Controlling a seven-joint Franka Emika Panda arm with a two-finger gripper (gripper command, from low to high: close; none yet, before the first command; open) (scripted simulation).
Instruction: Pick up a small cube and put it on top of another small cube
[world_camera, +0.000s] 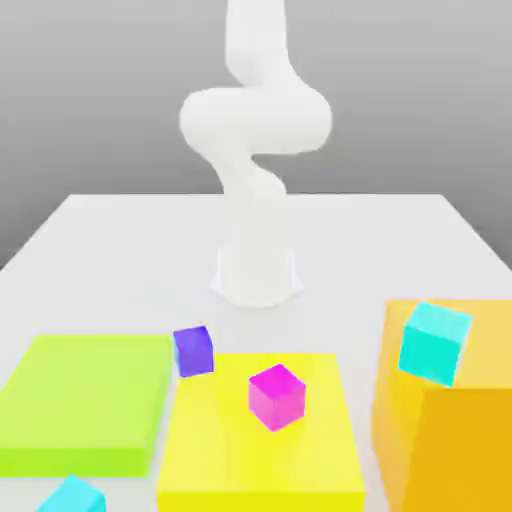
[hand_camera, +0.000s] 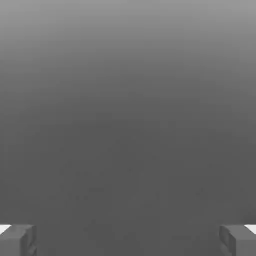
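I see a smooth, matt magenta cube (world_camera: 277, 398) on the equally smooth, plastic-looking yellow block (world_camera: 260, 455) beneath it.

Bright cyan on the cube (world_camera: 435, 344) at frame right, vivid magenta on the cube (world_camera: 277, 398) lower centre, plain yellow on the block (world_camera: 262, 455) below, and lime green on the slab (world_camera: 85, 395) lower left!

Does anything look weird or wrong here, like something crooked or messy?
Nothing looks spilled or broken. The oddest bit is the magenta cube: it sits turned, with a corner pointing toward the camera, so it doesn't line up with the yellow block around it. It's just crooked, like somebody dropped it there.
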